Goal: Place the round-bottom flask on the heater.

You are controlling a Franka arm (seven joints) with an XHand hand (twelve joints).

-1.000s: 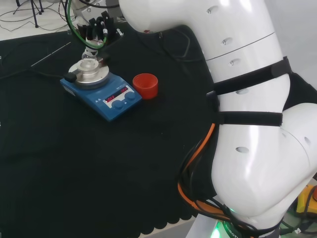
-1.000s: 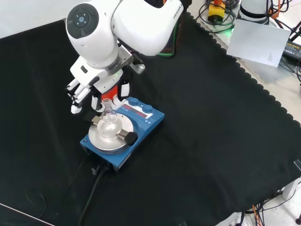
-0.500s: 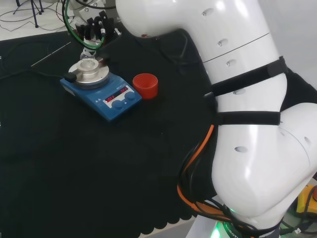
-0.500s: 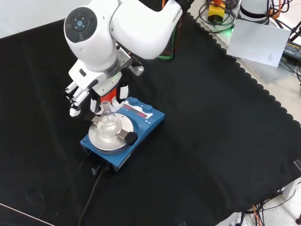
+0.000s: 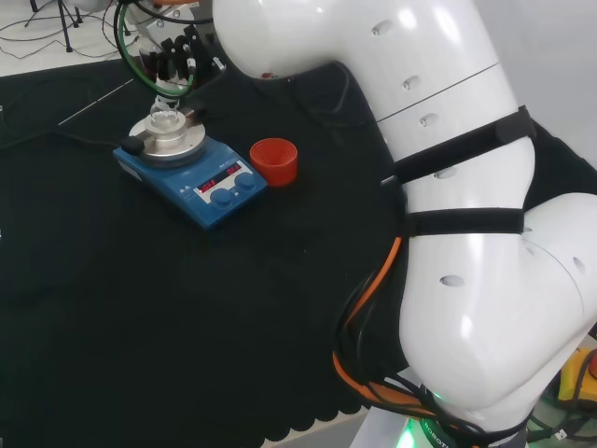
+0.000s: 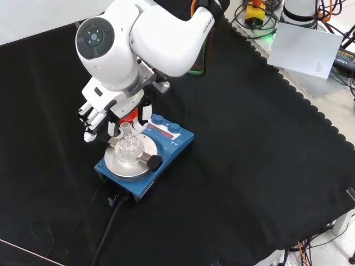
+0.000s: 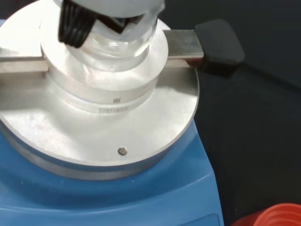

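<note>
Your blue heater sits on the black cloth, silver plate on top. Your hand hovers just above and behind it in the front view, fingers closed around the flask's neck, gripping it. The round-bottom flask stands upright on the heater's plate. The red cup sits just beside the heater.

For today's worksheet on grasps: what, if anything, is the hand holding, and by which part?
The round-bottom flask, by its neck. The round-bottom flask sits on the heater; the hand hangs beside it, fingers closed around its neck.
</note>
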